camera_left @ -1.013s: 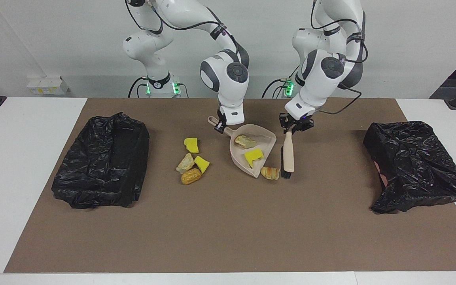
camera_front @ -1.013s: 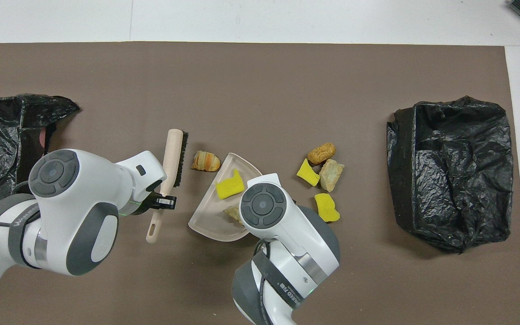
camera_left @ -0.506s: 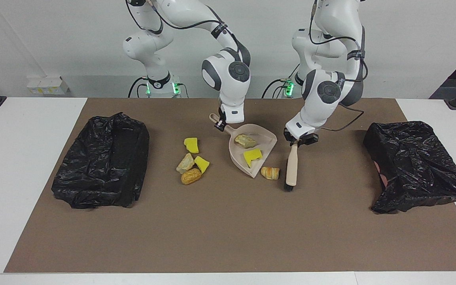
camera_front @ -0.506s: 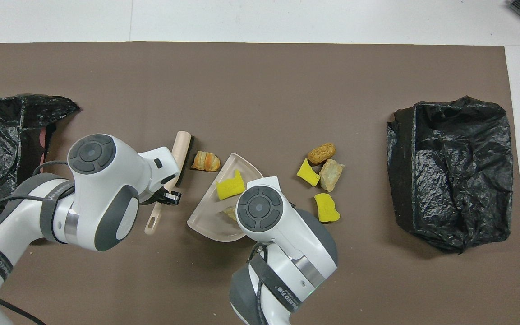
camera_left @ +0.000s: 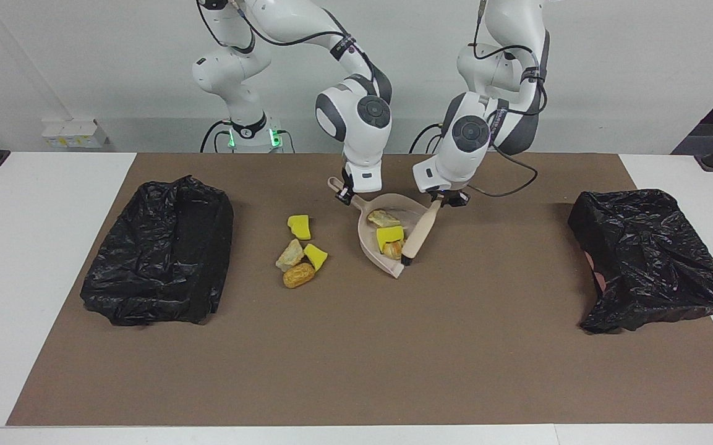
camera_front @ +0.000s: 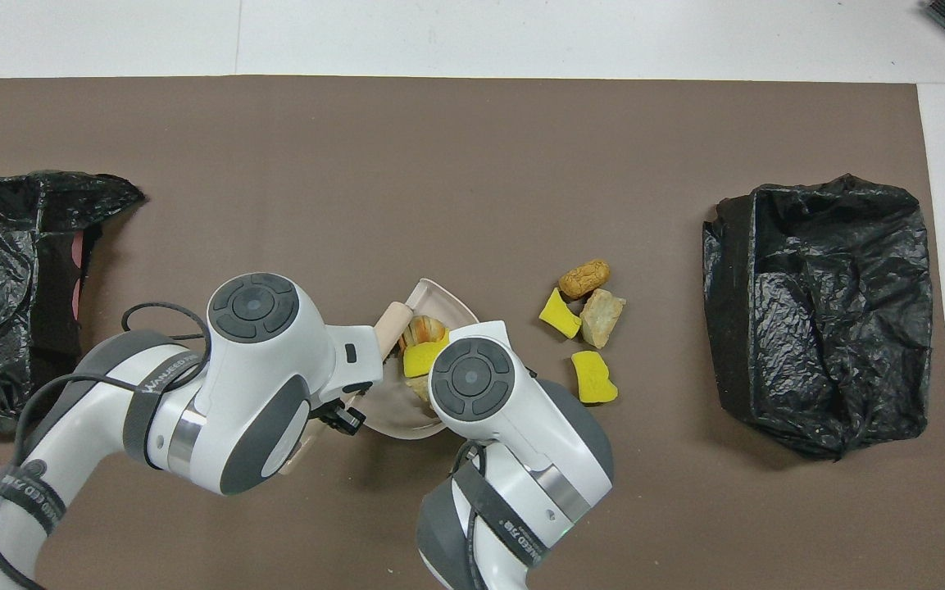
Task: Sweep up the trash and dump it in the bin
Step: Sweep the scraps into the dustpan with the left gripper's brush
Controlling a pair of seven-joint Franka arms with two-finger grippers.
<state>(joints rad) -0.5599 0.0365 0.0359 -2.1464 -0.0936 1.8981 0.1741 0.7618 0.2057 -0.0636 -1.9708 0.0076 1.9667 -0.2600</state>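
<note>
In the dustpan [camera_left: 387, 238], a bread-like chunk [camera_left: 394, 249] has just been swept in by the brush [camera_left: 419, 235] clamped in the left tool [camera_left: 448, 199]; the right tool [camera_left: 345, 196] grips the handle. Four scraps [camera_left: 300, 250] remain on the worktop beside it.

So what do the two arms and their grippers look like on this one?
Both arms are glossy white with rounded grey joint caps and grey bands at the joints. Black cables run along the outside of each, and green lights glow at both bases. The left arm's forearm carries small lettering, too small to read. The left gripper and right gripper are small black units under white wrist blocks.
</note>
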